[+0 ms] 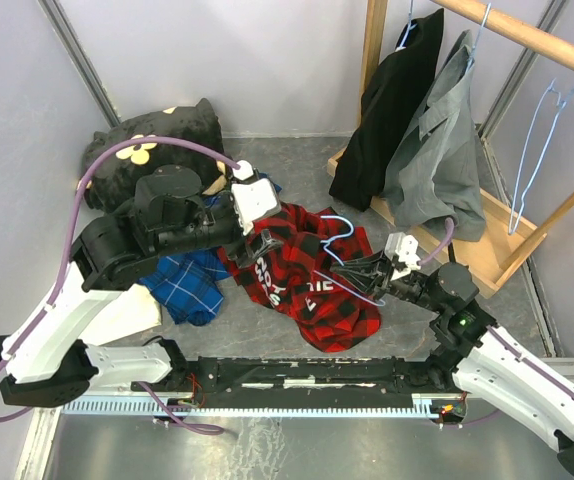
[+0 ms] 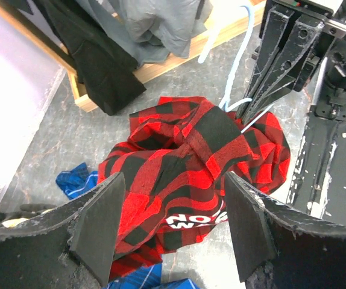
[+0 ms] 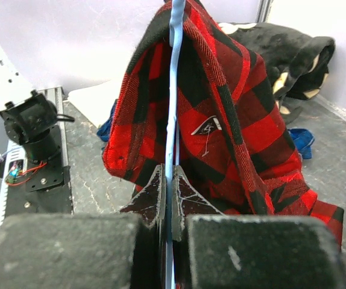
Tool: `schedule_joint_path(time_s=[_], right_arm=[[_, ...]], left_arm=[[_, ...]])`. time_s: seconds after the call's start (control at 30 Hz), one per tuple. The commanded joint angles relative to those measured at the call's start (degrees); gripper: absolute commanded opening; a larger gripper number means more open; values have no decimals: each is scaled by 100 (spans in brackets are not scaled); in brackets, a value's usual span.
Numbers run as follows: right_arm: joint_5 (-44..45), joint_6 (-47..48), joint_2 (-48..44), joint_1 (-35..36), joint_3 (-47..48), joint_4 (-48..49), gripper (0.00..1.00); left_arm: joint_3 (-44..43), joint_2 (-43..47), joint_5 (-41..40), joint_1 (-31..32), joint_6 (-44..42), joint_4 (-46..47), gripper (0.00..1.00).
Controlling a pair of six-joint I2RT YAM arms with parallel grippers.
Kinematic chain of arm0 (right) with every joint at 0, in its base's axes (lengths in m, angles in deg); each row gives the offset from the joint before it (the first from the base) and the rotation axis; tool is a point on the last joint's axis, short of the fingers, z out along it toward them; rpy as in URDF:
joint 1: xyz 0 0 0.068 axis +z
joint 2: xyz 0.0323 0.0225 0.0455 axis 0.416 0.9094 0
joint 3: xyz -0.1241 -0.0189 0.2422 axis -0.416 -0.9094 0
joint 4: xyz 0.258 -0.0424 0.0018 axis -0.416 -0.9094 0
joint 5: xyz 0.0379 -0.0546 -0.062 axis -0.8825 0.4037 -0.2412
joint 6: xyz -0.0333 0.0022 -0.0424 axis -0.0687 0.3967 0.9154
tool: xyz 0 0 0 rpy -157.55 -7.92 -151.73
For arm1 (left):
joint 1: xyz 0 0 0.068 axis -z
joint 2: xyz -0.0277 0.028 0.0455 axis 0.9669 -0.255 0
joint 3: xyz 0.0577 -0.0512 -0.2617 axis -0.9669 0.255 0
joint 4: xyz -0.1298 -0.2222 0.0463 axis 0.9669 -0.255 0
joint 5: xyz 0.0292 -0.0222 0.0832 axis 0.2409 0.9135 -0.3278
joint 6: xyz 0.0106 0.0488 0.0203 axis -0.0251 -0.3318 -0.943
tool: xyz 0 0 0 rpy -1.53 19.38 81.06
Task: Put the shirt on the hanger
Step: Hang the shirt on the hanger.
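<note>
Evidently the step in hand is working the shirt over the hanger. From above, the shirt (image 1: 302,275) lies bunched in the middle of the tabletop with the hanger (image 1: 345,224) partly inside it. The right claw (image 1: 352,268) reaches in from the right, and the left claw (image 1: 267,243) hangs over the shirt's left part. A blue shirt (image 1: 187,285) lies touching the red one on the left and a clothes rack (image 1: 487,240) crowds the far right corner. Bare tabletop shows mainly toward the far edge.

From the left wrist, the left claw's fingers (image 2: 97,226) stand wide apart, holding nothing, with red cloth below the gap. Next, I judge, they must pinch a shoulder fold and draw it across the wire without catching the blue shirt.

From the right wrist, the right claw is clamped tight on the hanger's wire, which rises upright with the shirt draped over its top.
</note>
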State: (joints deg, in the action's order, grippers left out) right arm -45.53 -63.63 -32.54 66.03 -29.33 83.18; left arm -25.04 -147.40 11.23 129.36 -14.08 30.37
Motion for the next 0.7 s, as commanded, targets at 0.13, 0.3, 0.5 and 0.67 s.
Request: schedule_joint_path(time_s=[0.13, 0.3, 0.5, 0.67], right_arm=[[-671, -199, -280, -21, 452, -248, 0], [-836, -391, -264, -21, 487, -204, 0], [-971, -554, -164, -18, 561, -22, 0], [-1242, -579, -48, -20, 735, -180, 0]], left_arm=[[777, 259, 568, 23, -203, 232, 73], [969, 235, 677, 25, -315, 366, 70], [1288, 99, 617, 23, -432, 595, 63], [1514, -20, 784, 22, -431, 780, 52]])
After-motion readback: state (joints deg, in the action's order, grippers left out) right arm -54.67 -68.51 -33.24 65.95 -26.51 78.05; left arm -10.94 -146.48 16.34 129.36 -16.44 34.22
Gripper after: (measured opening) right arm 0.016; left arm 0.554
